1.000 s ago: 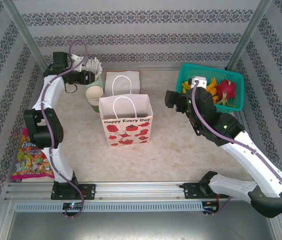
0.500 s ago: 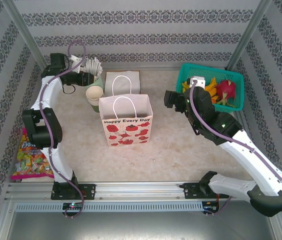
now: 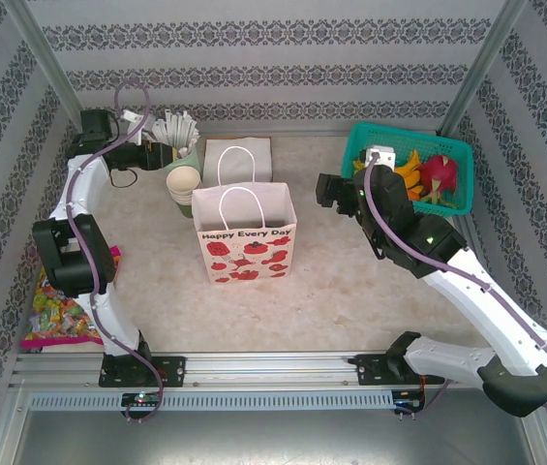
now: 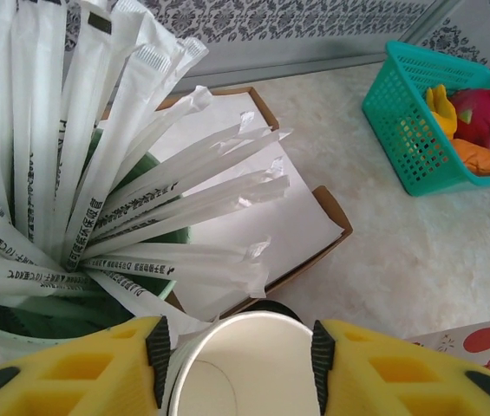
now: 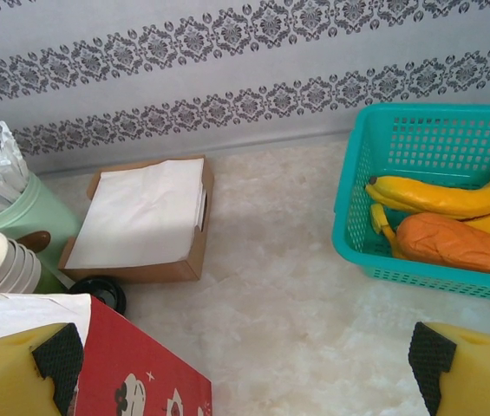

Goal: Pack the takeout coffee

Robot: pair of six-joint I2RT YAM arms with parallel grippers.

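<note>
Behind paper bag (image 3: 246, 242), beside napkin box (image 5: 140, 217), takeout coffee (image 5: 97, 291) sitting unpacked. Left gripper (image 4: 238, 347) hovering half-open near cup stack (image 3: 184, 182), holding nothing; right gripper (image 5: 243, 355) gaping wide, empty. Pickup, bagging both remaining.

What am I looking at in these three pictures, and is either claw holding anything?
Two robot arms are bolted to a table. One picture looks down from above; the other two come from cameras on each wrist, so yellow fingers frame them. On the table: a printed paper bag, a teal fruit basket, a napkin box, a holder of wrapped straws, stacked paper cups, a candy bag and the black-lidded takeout coffee. The left gripper hovers by the straws, the right gripper beside the basket; both are open and empty.
</note>
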